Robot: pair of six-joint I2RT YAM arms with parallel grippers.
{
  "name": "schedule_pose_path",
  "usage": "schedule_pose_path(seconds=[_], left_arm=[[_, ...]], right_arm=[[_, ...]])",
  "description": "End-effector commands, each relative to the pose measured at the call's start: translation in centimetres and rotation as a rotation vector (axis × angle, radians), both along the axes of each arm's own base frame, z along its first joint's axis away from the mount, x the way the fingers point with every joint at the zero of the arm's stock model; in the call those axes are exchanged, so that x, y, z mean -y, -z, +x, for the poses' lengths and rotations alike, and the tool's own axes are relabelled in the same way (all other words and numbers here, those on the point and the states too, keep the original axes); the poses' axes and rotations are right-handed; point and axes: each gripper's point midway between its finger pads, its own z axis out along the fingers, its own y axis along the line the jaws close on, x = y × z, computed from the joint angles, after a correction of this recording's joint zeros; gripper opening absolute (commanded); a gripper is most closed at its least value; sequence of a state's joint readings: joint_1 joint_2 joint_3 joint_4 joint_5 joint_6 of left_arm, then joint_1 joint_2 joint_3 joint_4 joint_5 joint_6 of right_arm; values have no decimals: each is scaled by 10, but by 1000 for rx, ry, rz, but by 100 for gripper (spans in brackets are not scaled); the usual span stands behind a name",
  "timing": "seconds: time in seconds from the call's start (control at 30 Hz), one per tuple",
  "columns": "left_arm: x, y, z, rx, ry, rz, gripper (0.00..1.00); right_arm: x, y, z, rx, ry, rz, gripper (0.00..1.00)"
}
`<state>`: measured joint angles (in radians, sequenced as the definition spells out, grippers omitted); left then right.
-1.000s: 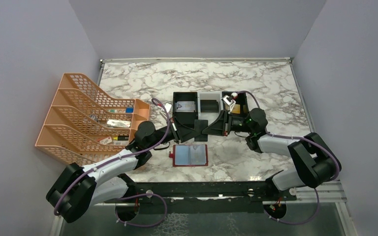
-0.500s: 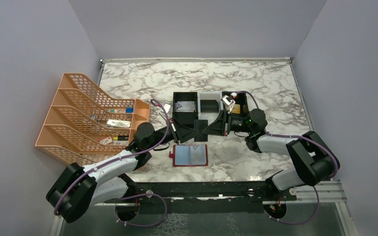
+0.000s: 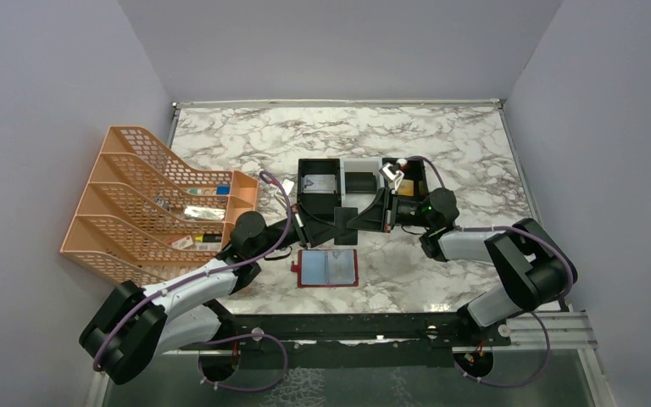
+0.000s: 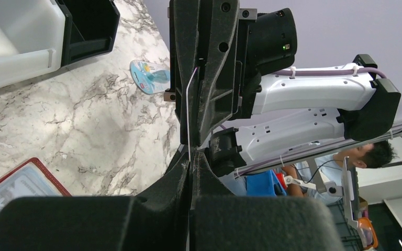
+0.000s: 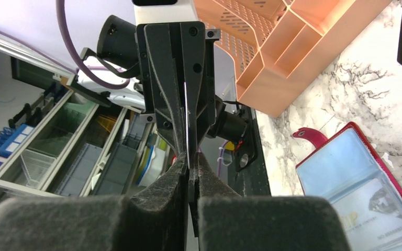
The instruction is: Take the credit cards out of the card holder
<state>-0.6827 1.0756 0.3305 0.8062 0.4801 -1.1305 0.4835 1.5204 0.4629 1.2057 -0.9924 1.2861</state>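
Dark credit card clamped mid-air between left end effector and right end effector, both closed on it; silvery card remaining in open card holder.

Table: open marble along the far strip and the right side.
Left edge: orange file rack.
Far centre: three-compartment tray.
Centre: left claw and right claw meet tip to tip, both pinching one credit card. They bar the lane between the tray and the open card holder.
Walls close the left, far and right sides.
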Motion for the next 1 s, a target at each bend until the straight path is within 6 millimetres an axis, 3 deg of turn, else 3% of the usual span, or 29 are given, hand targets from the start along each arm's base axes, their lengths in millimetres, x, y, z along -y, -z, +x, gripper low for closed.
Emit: schedule_pose_path(seconds=[0.0, 0.17, 0.27, 0.33, 0.4, 0.53, 0.6, 0.83, 0.97], left_arm=[[0, -4, -7, 32, 28, -14, 0], [-2, -1, -6, 26, 9, -12, 0], [-4, -2, -5, 29, -4, -17, 7], [-5, -7, -4, 47, -12, -26, 24], [-7, -10, -3, 61, -28, -22, 51], [-14, 3, 3, 41, -88, 39, 78], [-20, 12, 7, 22, -127, 83, 97], [-54, 37, 22, 10, -301, 322, 99], [-100, 52, 32, 52, -407, 689, 99]], right_arm=[[-1, -11, -3, 58, -16, 48, 1], [-2, -7, 1, 72, 4, 14, 1], [-1, -6, 4, 93, 27, -15, 1], [0, -6, 5, 119, 47, -33, 1], [2, -5, 9, 134, 83, -57, 1], [6, 2, 16, 166, 144, -126, 1], [9, 7, 21, 199, 174, -179, 1], [32, 12, 46, 333, 365, -369, 1], [50, 30, 62, 387, 447, -529, 1]])
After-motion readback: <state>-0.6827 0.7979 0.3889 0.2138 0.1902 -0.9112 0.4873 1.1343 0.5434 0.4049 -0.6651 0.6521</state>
